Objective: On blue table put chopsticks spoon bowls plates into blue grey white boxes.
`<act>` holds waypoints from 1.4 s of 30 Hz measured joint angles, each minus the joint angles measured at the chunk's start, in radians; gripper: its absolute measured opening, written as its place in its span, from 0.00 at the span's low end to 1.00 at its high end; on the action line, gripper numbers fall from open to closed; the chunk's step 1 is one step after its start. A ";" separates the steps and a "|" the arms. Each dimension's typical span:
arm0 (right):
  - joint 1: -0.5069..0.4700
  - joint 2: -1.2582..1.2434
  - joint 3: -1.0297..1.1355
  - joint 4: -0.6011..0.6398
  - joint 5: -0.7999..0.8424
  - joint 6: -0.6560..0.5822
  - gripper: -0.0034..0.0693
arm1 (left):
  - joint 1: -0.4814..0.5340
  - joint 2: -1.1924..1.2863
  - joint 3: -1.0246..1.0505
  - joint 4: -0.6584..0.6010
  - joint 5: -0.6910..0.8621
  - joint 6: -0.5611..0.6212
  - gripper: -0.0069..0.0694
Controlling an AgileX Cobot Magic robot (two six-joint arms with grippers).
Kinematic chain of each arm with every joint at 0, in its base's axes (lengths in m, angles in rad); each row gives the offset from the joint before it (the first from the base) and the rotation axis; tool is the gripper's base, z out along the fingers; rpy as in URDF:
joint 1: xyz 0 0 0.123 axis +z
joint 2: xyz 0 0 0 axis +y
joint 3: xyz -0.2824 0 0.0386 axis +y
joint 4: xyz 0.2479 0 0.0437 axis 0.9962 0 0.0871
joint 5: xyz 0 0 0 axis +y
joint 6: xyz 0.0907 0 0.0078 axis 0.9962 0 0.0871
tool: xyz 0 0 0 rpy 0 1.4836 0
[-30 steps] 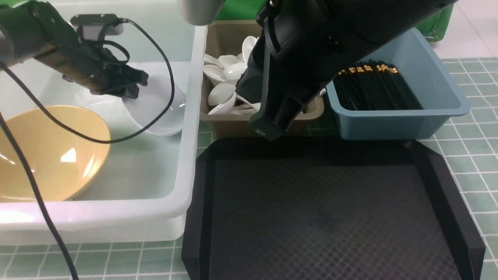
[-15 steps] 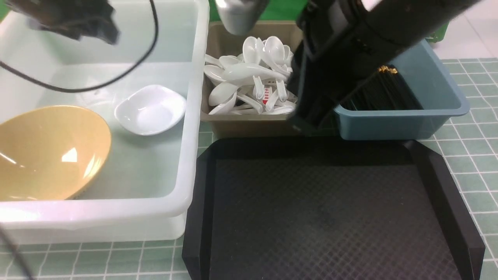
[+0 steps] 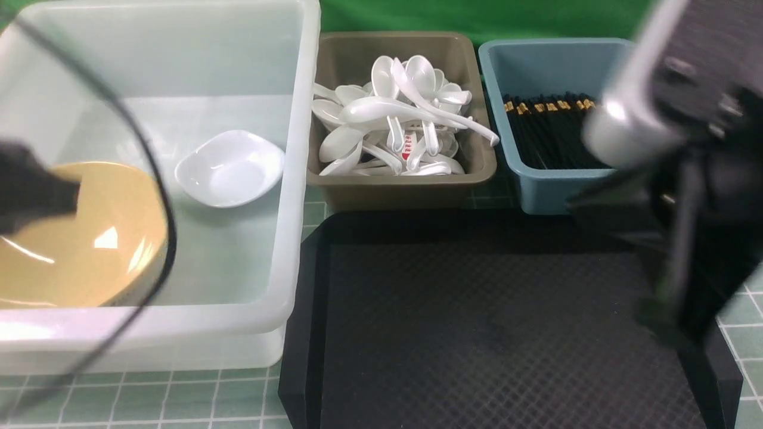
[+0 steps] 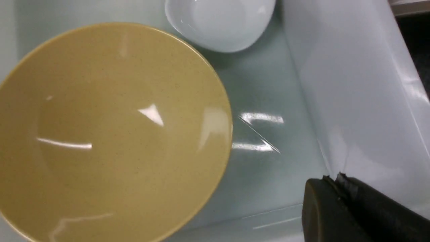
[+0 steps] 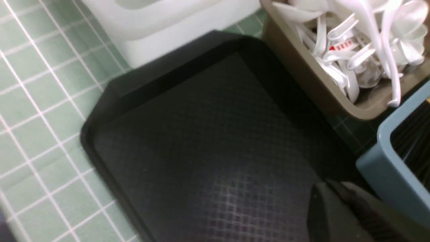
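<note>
Left gripper [image 4: 331,181] of mine has its two dark fingers pressed flat together with nothing between them. It hangs above the white box [image 3: 298,179], close to one wall. Just beside it, lower down, lies the yellow bowl [image 4: 114,127], mouth up on the box floor. Beyond the bowl, further from my fingers, sits the small white dish [image 4: 220,23], its rim near the bowl's rim; I cannot tell whether they touch. In the front view this arm is only a dark blur over the bowl, with a black cable [image 3: 161,226] looping past it.

My right gripper [image 5: 324,195] is closed too and holds nothing. It hovers over the black tray [image 5: 201,141], whose patterned floor below it is bare. Ahead of it and to its left stands the grey-brown box [image 3: 399,193], heaped with white spoons [image 3: 405,119]. Right next to this gripper, just ahead, is the blue box [image 3: 548,190] with the black chopsticks [image 3: 548,131] lying in a bundle. Under everything is the green tiled table [image 3: 179,399].
</note>
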State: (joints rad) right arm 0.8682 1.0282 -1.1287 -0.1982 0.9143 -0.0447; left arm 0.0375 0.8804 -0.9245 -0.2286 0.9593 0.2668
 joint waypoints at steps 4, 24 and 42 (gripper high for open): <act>0.000 -0.156 0.155 0.031 -0.127 0.006 0.11 | 0.000 -0.276 0.201 -0.005 -0.101 0.000 0.07; 0.000 -0.451 0.454 0.137 -0.506 0.008 0.11 | 0.000 -0.699 0.484 0.000 -0.207 0.024 0.07; -0.046 -0.517 0.562 0.134 -0.579 0.020 0.11 | 0.000 -0.699 0.484 0.001 -0.193 0.026 0.07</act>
State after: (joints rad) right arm 0.8223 0.5112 -0.5663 -0.0642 0.3349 -0.0250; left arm 0.0375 0.1814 -0.4405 -0.2273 0.7666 0.2932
